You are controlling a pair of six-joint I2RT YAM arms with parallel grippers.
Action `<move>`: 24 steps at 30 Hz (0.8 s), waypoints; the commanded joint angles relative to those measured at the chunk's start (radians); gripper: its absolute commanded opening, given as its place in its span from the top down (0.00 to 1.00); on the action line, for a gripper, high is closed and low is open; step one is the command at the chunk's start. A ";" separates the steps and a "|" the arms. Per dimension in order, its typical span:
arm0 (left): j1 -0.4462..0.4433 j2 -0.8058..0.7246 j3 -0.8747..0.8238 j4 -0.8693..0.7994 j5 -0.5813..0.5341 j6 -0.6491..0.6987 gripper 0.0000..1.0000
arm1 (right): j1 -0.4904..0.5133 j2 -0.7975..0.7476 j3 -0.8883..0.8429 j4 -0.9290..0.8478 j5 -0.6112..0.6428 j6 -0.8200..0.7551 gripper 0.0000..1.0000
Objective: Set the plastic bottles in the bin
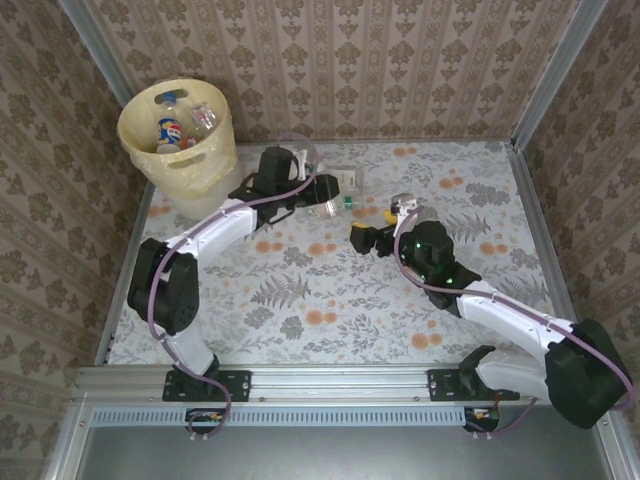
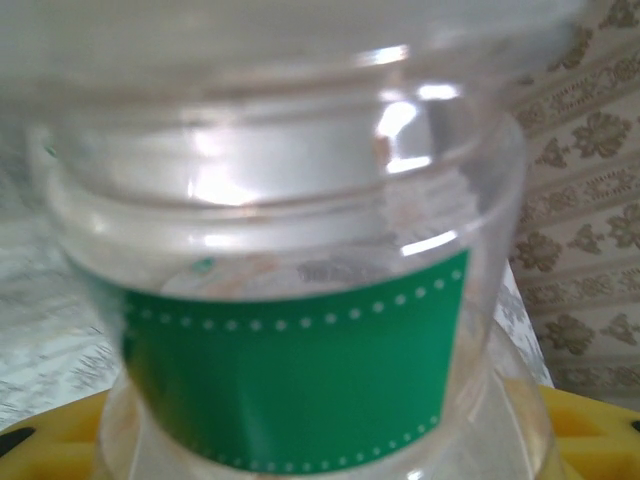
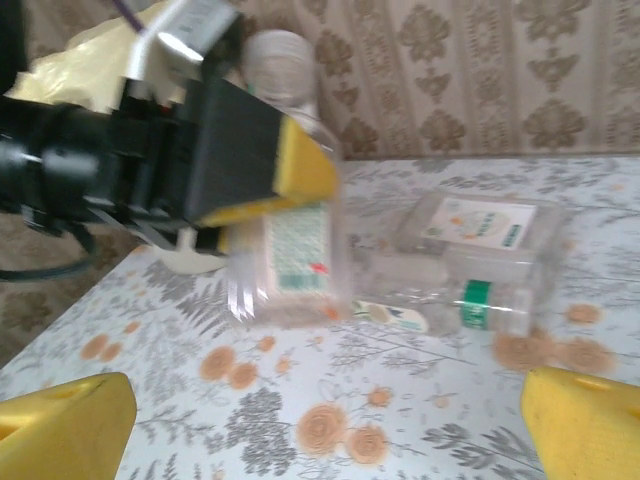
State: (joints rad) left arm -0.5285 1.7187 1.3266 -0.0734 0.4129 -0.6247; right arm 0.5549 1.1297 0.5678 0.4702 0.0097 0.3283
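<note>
While left jaws grip the green-labelled bottle [image 2: 290, 370], carry it above the bin [image 1: 186, 170] rim; right jaws gape.

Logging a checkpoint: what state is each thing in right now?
Left gripper: jaws shut on green-label bottle.
Right gripper: jaws open, empty.
Bin: upright, holds bottles.
Table bottles: lying on their sides.
</note>
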 commanded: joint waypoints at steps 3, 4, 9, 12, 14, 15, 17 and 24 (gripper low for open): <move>0.044 -0.088 0.127 -0.134 -0.136 0.159 0.40 | -0.001 -0.044 -0.038 -0.064 0.194 -0.014 0.00; 0.051 -0.096 0.152 -0.162 -0.163 0.186 0.40 | -0.003 -0.045 -0.040 -0.068 0.207 -0.011 0.00; 0.113 -0.124 0.280 -0.277 -0.298 0.306 0.40 | -0.005 -0.038 -0.037 -0.084 0.235 0.001 0.00; 0.151 -0.128 0.360 -0.315 -0.373 0.376 0.40 | -0.006 -0.030 -0.035 -0.087 0.243 0.005 0.00; 0.173 -0.122 0.412 -0.327 -0.421 0.422 0.40 | -0.007 -0.024 -0.034 -0.089 0.246 0.007 0.00; 0.183 -0.118 0.437 -0.328 -0.442 0.447 0.40 | -0.008 -0.021 -0.033 -0.092 0.246 0.010 0.00; 0.204 -0.106 0.481 -0.331 -0.484 0.490 0.40 | -0.007 -0.018 -0.029 -0.098 0.248 0.012 0.00; 0.290 0.007 0.728 -0.475 -0.665 0.576 0.41 | -0.009 -0.018 -0.029 -0.114 0.251 0.015 0.00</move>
State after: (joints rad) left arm -0.2707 1.6821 1.9900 -0.4706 -0.1356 -0.1291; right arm 0.5526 1.1080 0.5346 0.3717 0.2329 0.3286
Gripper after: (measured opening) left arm 0.599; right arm 0.999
